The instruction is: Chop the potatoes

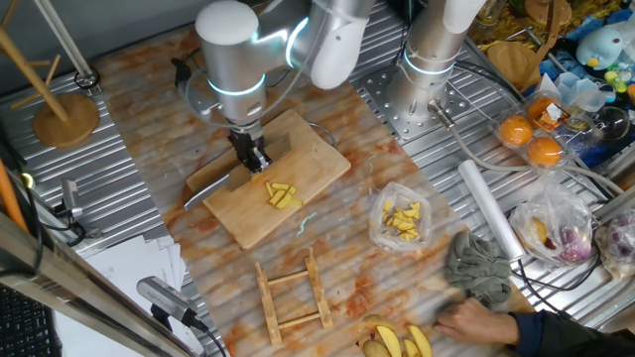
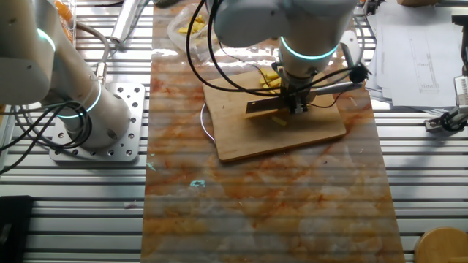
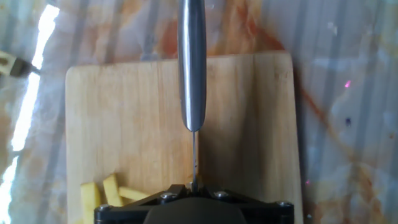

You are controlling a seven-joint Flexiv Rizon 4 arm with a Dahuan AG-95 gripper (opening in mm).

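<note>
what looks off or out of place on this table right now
Nothing stands out. The potato sticks lie together on the cutting board, and the gripper holds the knife over the board.

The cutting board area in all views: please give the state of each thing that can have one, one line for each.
Potato sticks: already cut, lying in a small pile on the board.
Knife: held in the gripper, edge pointing down, over the board.
Gripper: jaws shut on the knife.
Cutting board: flat on the table.
Plastic tub: open, holding yellow chunks.
</note>
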